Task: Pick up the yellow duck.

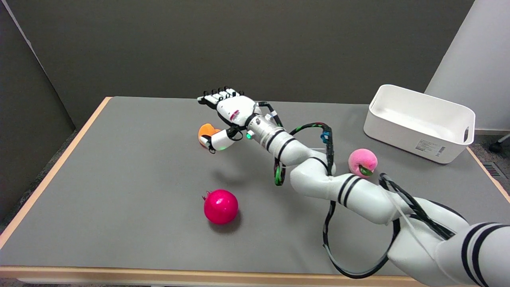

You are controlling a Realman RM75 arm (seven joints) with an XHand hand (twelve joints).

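Note:
A small rounded orange-yellow thing (pixel 206 130), apparently the duck, shows at mid table, and my thumb hides its lower part. My right hand (pixel 230 113) hovers just right of it, back turned up, with the fingers (pixel 220 95) stretched out flat toward the far edge. The thumb (pixel 215 142) points down and left in front of the orange thing's near side. I cannot tell whether the thumb touches it. Nothing sits between the fingers. The hand's shadow falls on the table below it.
A magenta pomegranate-like ball (pixel 220 206) lies near the front of the grey table (pixel 119 179). A pink peach (pixel 362 162) sits just behind my forearm. A white bin (pixel 418 121) stands at the back right. Black cables loop from the arm.

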